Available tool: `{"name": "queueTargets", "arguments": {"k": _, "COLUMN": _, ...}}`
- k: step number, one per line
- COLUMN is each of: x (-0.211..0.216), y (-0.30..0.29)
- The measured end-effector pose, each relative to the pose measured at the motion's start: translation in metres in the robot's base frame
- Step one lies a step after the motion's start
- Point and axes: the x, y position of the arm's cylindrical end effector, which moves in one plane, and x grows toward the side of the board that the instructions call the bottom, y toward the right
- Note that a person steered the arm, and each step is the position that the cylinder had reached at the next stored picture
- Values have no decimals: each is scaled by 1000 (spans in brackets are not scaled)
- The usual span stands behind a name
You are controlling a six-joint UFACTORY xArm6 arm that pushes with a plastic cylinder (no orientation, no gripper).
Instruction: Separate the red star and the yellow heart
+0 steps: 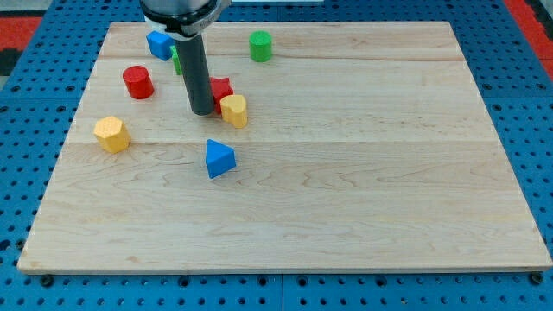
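The red star (pixel 222 88) lies in the upper left part of the wooden board (pixel 363 173), partly hidden behind my rod. The yellow heart (pixel 233 111) sits just below and right of it, touching it. My tip (pixel 201 112) rests on the board right beside the left of the yellow heart and below-left of the red star, close to both.
A red cylinder (pixel 137 82) and a yellow hexagon (pixel 111 134) lie to the left. A blue block (pixel 159 43) and a green block (pixel 176 59), partly hidden by the rod, are at the top left. A green cylinder (pixel 260 46) is at the top. A blue triangle (pixel 219 159) lies below the heart.
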Motion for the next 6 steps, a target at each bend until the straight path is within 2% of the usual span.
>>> {"name": "queueTargets", "arguments": {"k": 6, "x": 14, "y": 55}}
